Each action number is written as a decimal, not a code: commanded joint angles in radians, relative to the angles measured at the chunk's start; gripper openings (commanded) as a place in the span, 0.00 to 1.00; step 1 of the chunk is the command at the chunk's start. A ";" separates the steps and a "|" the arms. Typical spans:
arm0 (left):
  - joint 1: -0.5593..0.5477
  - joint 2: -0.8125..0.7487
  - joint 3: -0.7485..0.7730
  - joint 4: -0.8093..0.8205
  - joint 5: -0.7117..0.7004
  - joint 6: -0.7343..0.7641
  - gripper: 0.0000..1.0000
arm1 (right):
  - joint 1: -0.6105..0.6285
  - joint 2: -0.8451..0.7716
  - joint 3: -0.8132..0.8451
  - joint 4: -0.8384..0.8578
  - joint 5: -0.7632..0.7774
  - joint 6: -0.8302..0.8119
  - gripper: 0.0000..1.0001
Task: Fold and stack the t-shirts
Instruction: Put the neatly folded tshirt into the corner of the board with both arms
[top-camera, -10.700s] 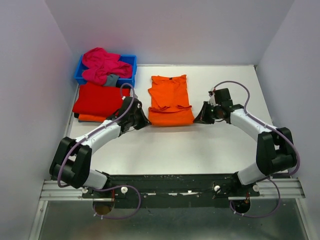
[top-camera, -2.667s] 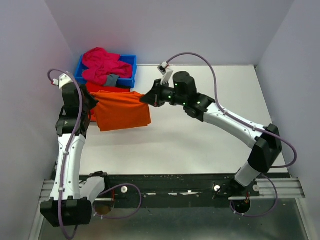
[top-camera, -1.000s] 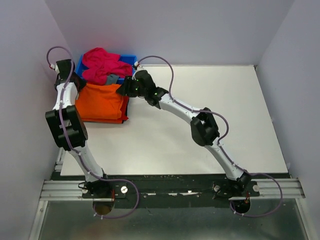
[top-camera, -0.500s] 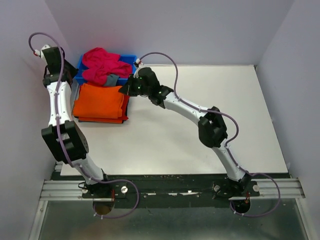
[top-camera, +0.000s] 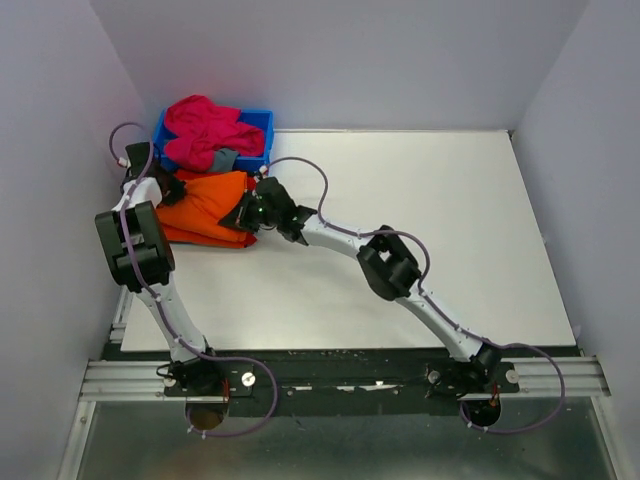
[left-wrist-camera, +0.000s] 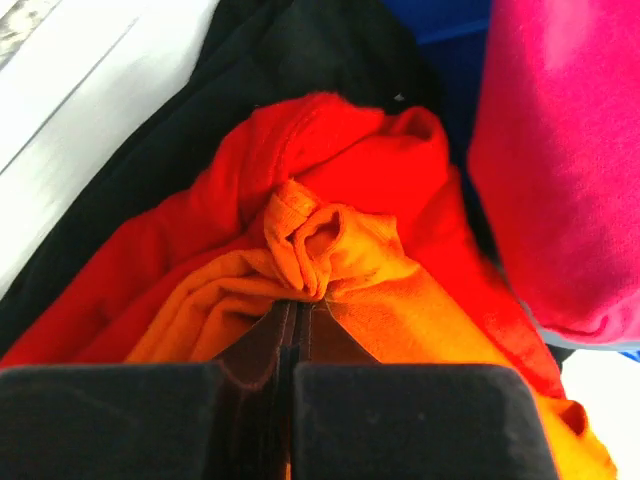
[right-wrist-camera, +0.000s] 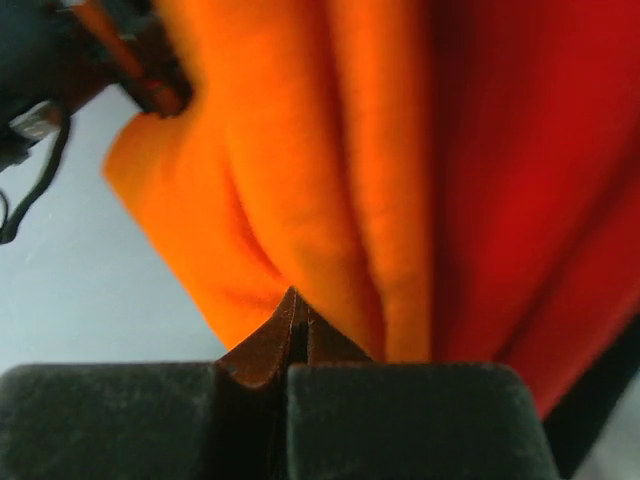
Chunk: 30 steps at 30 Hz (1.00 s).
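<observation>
The orange t-shirt (top-camera: 205, 205) lies bunched on top of the red t-shirt (left-wrist-camera: 230, 200) at the table's back left. My left gripper (top-camera: 172, 190) is at its left end, shut, with a puckered knot of orange cloth (left-wrist-camera: 320, 245) pinched at its tips (left-wrist-camera: 298, 305). At the shirt's right end, my right gripper (top-camera: 244, 213) is shut too, and its tips (right-wrist-camera: 297, 298) bite into an orange fold (right-wrist-camera: 290, 180). Red cloth (right-wrist-camera: 520, 200) shows beside that fold. The magenta-pink t-shirt (top-camera: 205, 130) is heaped in the bin.
The blue plastic bin (top-camera: 263, 122) stands just behind the stack, against the back wall. A small grey cloth piece (top-camera: 224, 158) hangs at its front edge. The left wall runs close beside the left arm. The white table (top-camera: 430, 210) stretches to the right.
Both grippers have come down from beside the bin onto the orange shirt and shut on it. The shirt was lying flat and neat; now it is drawn up and bunched between them.
</observation>
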<state>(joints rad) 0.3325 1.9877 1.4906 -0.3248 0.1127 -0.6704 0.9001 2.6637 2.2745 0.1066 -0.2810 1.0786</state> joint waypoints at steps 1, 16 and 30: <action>0.007 0.109 0.017 0.070 0.102 -0.005 0.00 | -0.027 0.055 -0.035 0.014 -0.013 0.176 0.01; 0.017 -0.208 0.010 -0.138 0.005 0.017 0.00 | -0.079 -0.073 0.029 0.010 0.057 0.029 0.01; 0.092 -0.136 -0.239 -0.079 0.056 -0.046 0.00 | -0.099 0.173 0.212 -0.038 0.198 0.334 0.01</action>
<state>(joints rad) 0.4107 1.7622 1.2549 -0.3969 0.1581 -0.7097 0.7906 2.7766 2.4496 0.1276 -0.1543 1.3216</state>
